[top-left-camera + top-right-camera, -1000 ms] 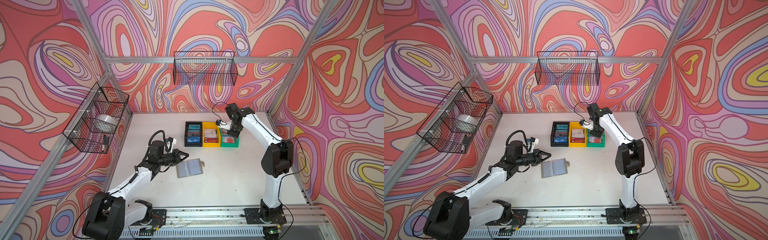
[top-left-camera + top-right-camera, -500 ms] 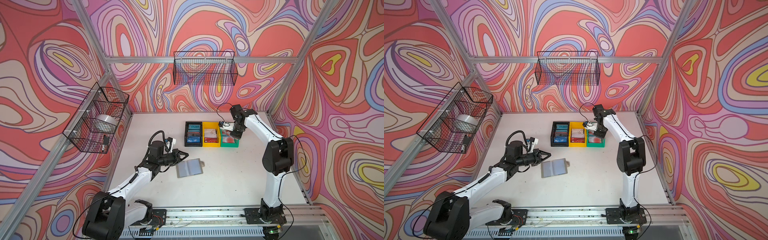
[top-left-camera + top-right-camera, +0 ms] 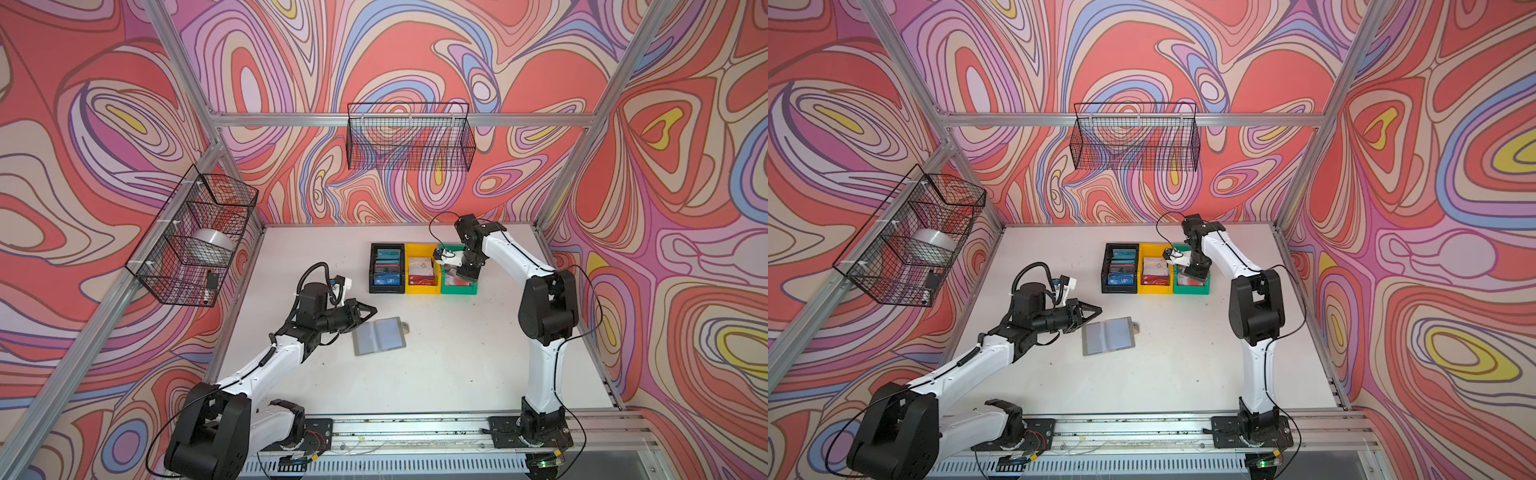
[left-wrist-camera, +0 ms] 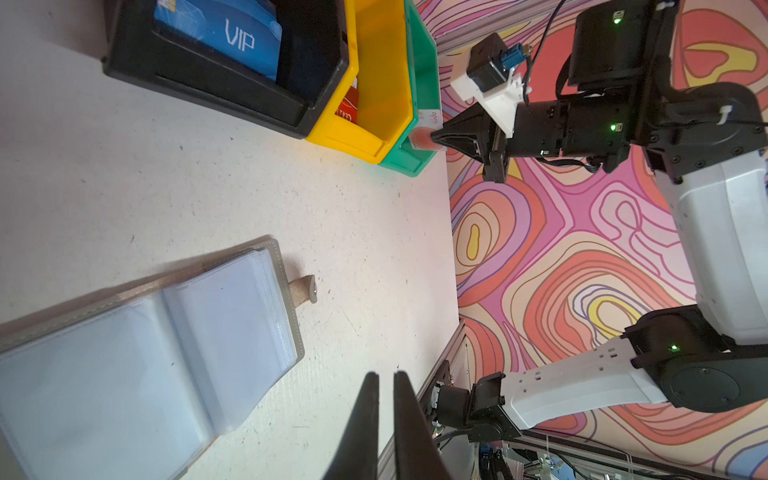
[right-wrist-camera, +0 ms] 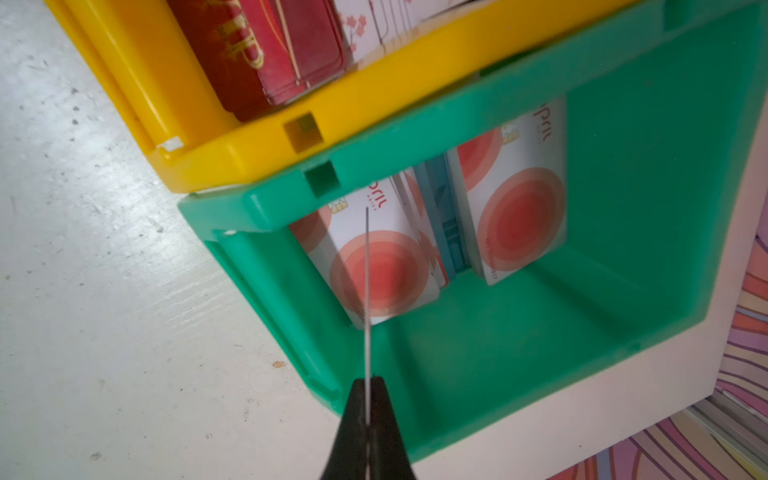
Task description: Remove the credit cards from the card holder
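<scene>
The grey card holder (image 3: pixel 379 336) (image 3: pixel 1108 336) lies open on the white table, its clear sleeves (image 4: pixel 145 353) showing no card and its snap tab (image 4: pixel 303 289) pointing away from my left arm. My left gripper (image 3: pixel 374 309) (image 4: pixel 386 376) hovers just off the holder's back edge, shut to a thin slit with nothing in it. My right gripper (image 3: pixel 461 279) (image 5: pixel 368 380) is shut on a thin credit card (image 5: pixel 367 291), seen edge-on, held over the green bin (image 5: pixel 623 291). Pale cards with red blotches (image 5: pixel 515 216) stand in that bin.
Three bins sit in a row behind the holder: black (image 3: pixel 386 289) with a blue VIP card (image 4: pixel 224 33), yellow (image 3: pixel 422 248) with a dark red VIP card (image 5: pixel 266 54), then green. Wire baskets hang on the back wall (image 3: pixel 409 137) and left wall (image 3: pixel 195 237).
My right gripper has shifted slightly right and come down over the green bin with the card. The left arm and the card holder have not moved.
</scene>
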Tool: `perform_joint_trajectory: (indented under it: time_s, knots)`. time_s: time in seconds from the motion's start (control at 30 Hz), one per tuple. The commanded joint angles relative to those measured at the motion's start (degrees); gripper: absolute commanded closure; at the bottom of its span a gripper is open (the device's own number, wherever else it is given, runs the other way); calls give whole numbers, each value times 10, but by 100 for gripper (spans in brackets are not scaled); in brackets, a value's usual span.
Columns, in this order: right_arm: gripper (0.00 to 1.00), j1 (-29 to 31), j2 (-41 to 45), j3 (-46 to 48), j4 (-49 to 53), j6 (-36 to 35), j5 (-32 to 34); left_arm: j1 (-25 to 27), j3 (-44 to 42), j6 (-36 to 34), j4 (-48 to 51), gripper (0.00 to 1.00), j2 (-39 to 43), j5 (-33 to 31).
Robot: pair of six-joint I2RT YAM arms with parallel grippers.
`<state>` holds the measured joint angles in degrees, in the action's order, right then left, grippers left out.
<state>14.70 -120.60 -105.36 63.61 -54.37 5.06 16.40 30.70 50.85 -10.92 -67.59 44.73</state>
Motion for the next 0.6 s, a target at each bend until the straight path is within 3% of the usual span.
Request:
perform_joint_trajectory:
  time_s: [0.0, 0.57]
  knots:
    - [100, 14, -12, 2, 0, -2, -10, -3, -6, 1, -12, 87, 8, -5]
    - [100, 35, -28, 10, -14, 29, -2, -4, -26, -2, -8, 87, 7, -4]
